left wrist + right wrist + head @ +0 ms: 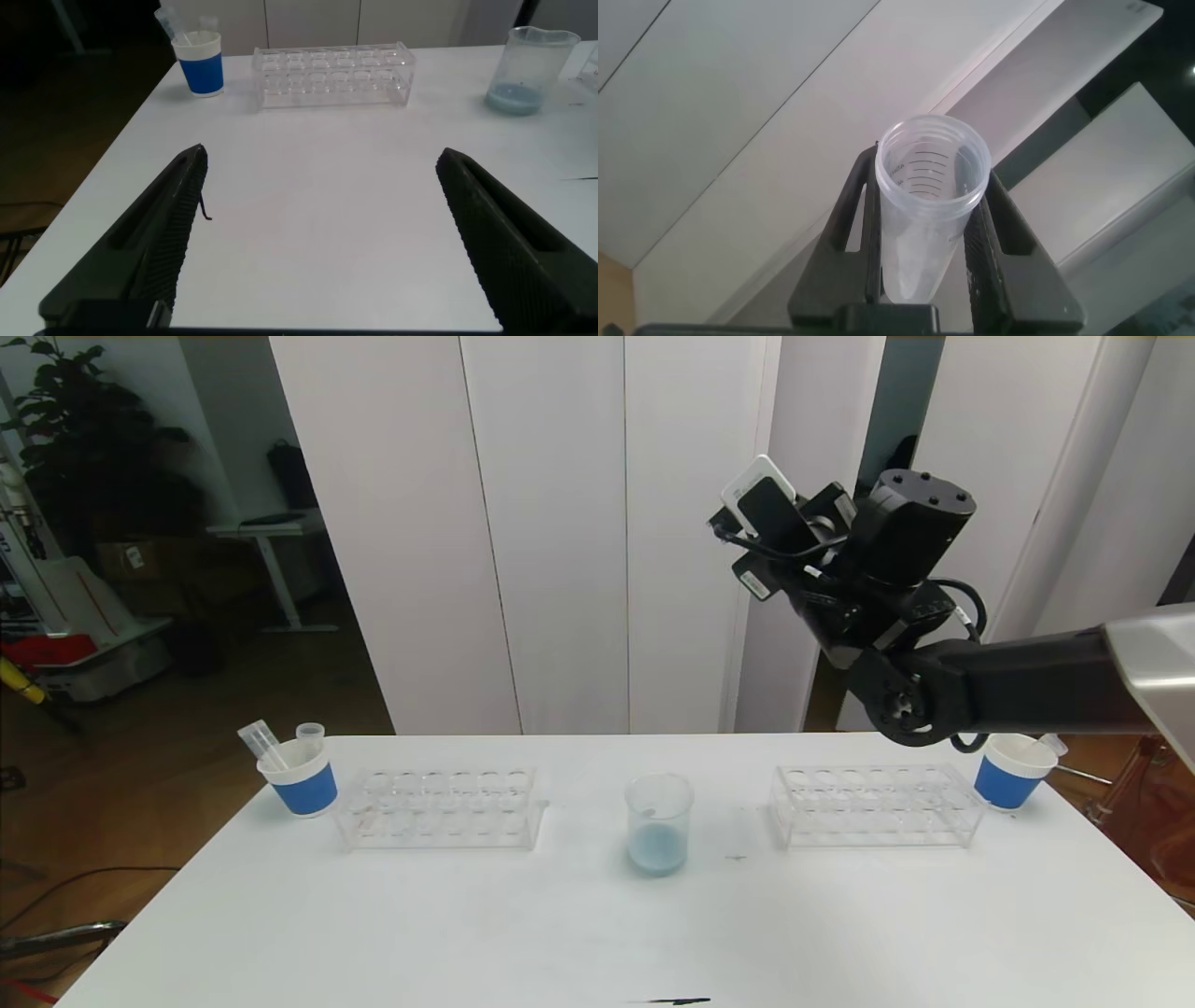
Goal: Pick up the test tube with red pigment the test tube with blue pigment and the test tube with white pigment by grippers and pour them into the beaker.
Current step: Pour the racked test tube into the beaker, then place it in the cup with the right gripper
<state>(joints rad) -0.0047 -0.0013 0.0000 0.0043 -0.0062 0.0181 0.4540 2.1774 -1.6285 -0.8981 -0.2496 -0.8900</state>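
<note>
My right gripper [931,168] is raised high over the table's right side, its arm [896,579] tilted up toward the back wall. It is shut on a clear tube [924,215] with graduation marks, an open mouth and a pale whitish trace at its bottom, which looks like the test tube with white pigment. The beaker [658,826] stands mid-table with pale blue liquid in it, and also shows at the far edge as the beaker [531,70] in the left wrist view. My left gripper [322,157] hovers open over bare table. No tube with red or blue pigment is in view.
Two clear racks [439,807] [878,803] flank the beaker, their holes looking empty. A blue-and-white cup [301,779] at the left holds two clear tubes [261,742]. Another cup [1013,775] stands at the right, near the table edge.
</note>
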